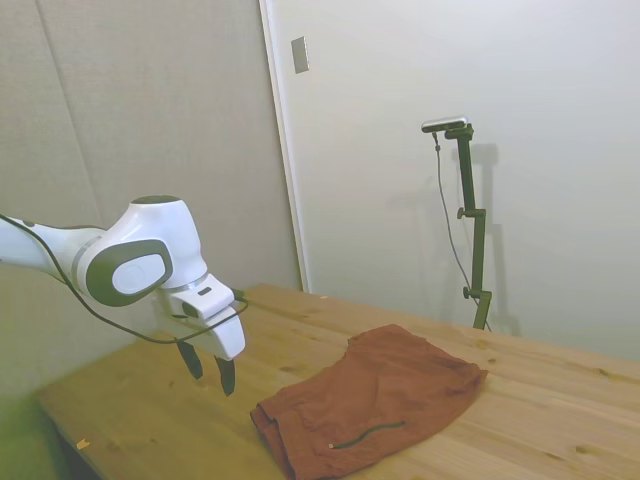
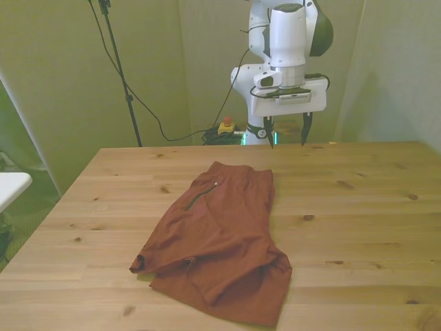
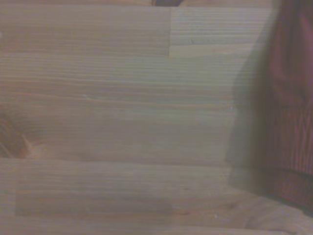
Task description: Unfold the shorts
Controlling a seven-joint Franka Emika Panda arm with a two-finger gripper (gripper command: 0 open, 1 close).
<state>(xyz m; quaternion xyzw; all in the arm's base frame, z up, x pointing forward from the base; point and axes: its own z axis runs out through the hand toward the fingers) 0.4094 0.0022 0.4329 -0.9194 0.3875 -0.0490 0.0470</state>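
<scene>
In the front view, the rust-red shorts point(image 2: 220, 241) are seen lying on the wooden counter point(image 2: 358, 207), slightly toward the front view's left of its middle. At the near end, the cloth is bunched and doubled: a rolled lip is seen at the near corner on the front view's left, and a second layer is tucked beneath the upper one. Farther back, a dark slit with a cord point(image 2: 198, 198) is laid along the upper panel, and the far edge is spread flatter. The garment is judged to be light, limp and not slippery on bare wood; it should drape and drag rather than hold any shape, so a thin pinch of the top layer alone is called for. The best hold is judged to be at a free edge or corner of the folded-over layer, which can then be lifted and drawn outward.

Beyond the shorts, the gripper point(image 2: 287, 133) is held above the counter's far edge, well apart from the cloth. Its jaws are parted fairly wide and nothing is held between them.
</scene>
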